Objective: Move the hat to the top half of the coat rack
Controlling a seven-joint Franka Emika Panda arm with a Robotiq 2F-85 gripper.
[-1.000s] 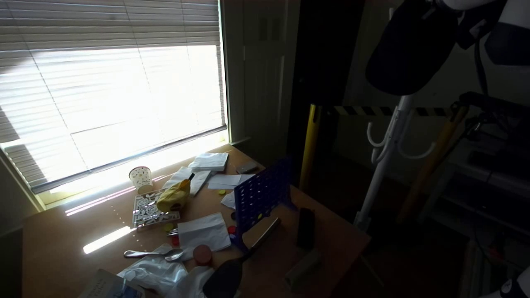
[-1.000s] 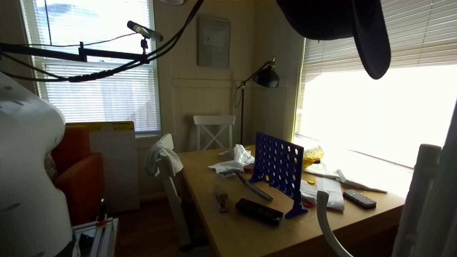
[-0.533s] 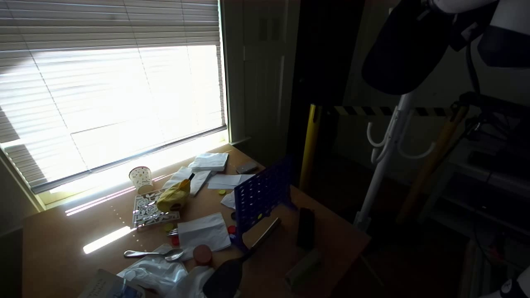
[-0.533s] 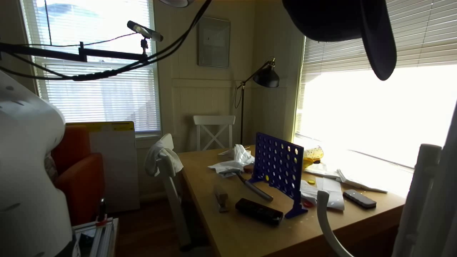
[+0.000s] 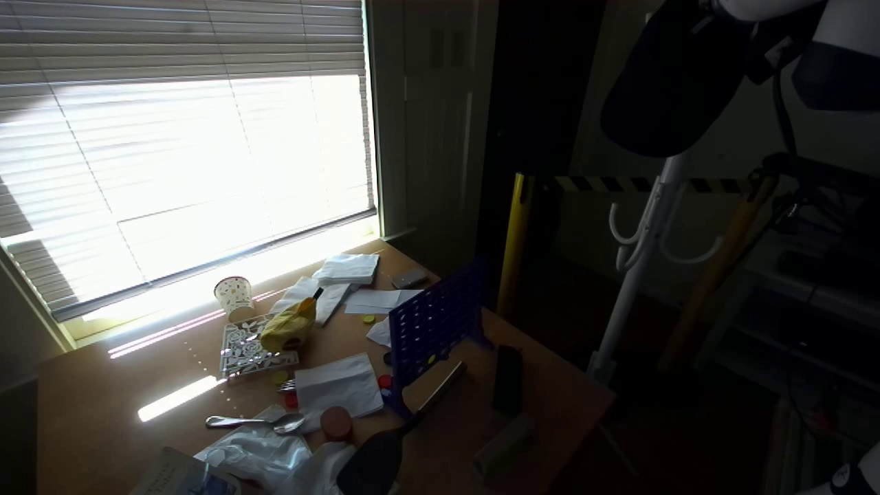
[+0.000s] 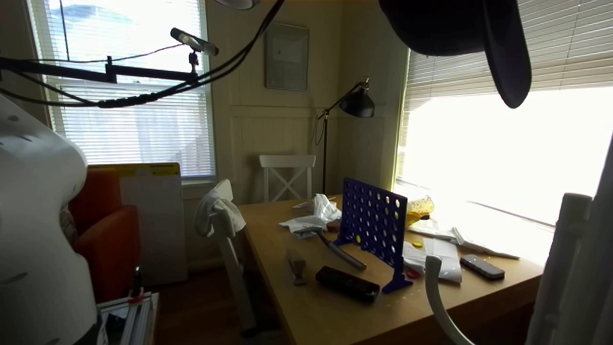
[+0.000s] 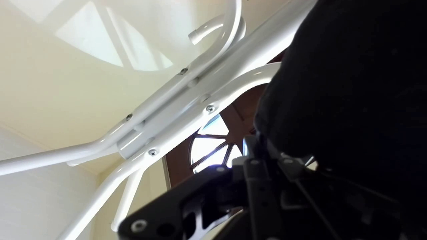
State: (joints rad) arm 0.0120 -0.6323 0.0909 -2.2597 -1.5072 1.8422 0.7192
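Note:
The hat (image 5: 667,89) is a dark, nearly black cap. It hangs in the air in front of the upper pole of the white coat rack (image 5: 629,295) in an exterior view and hides that part. In an exterior view the hat (image 6: 440,24) shows at the top edge with its brim pointing down; a rack hook (image 6: 437,297) stands below it. In the wrist view my gripper (image 7: 264,146) is shut on the edge of the hat (image 7: 360,83), which fills the right side. The rack's pole and hooks (image 7: 196,100) are close by on the left; one hook runs behind the hat.
A wooden table (image 5: 564,385) carries a blue game frame (image 5: 436,323), a cup (image 5: 234,297), a yellow object (image 5: 292,324), a spatula, papers and plastic. Yellow posts (image 5: 514,240) with striped tape stand behind the rack. A white chair (image 6: 225,230) and black lamp (image 6: 358,103) stand beyond.
Over the last second the hat and arm have shifted slightly, left in one exterior view and right in the other. In the last half second almost nothing has moved. The hat stays held.

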